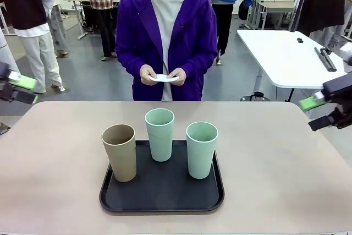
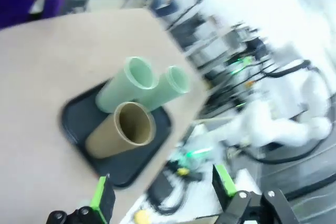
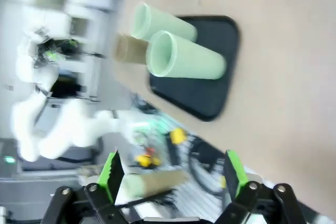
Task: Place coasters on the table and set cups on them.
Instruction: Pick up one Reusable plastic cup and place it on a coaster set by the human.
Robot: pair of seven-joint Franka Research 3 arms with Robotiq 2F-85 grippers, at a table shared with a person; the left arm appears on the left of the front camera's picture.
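Three cups stand on a black tray (image 1: 162, 193) on the beige table (image 1: 275, 163): a tan one (image 1: 119, 152) at the left, a mint one (image 1: 160, 135) behind the middle and a mint one (image 1: 201, 149) at the right. Across the table a person holds white coasters (image 1: 164, 78) in both hands at waist height. My left gripper (image 1: 19, 89) hovers open off the table's far left corner, and my right gripper (image 1: 317, 113) hovers open off its far right corner. The left wrist view has the tan cup (image 2: 121, 132) nearest its open gripper (image 2: 163, 192). The right wrist view has a mint cup (image 3: 186, 59) ahead of its open gripper (image 3: 173, 177).
A white-topped table (image 1: 286, 56) stands behind on the right. Several people stand farther back. Wide bare tabletop lies on both sides of the tray and between the tray and the person.
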